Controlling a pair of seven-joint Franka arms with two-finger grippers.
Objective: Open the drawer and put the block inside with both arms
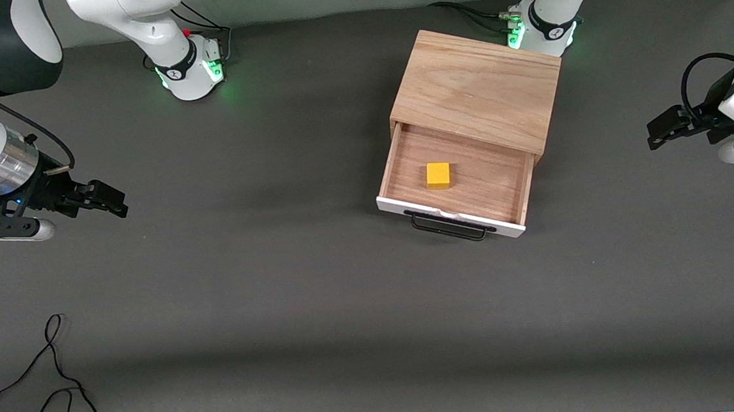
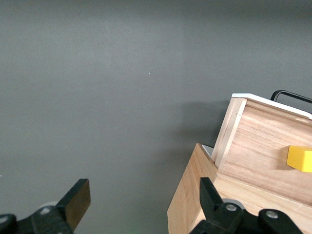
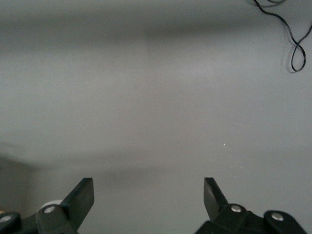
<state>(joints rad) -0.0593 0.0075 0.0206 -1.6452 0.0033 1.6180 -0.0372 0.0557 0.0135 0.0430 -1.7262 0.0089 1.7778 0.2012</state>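
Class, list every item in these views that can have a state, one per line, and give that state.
drawer: pulled open
block: resting inside the drawer, held by nothing
left gripper: open, empty, over bare table at its arm's end
right gripper: open, empty, over bare table at its arm's end
cabinet: upright on the table

Yellow block (image 2: 300,159) in open drawer (image 2: 263,141)

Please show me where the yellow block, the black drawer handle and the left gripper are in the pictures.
yellow block (image 1: 438,175), front view, on its top face.
drawer handle (image 1: 450,228), front view, on the middle of the black bar.
left gripper (image 1: 661,130), front view, midway between its open fingertips.
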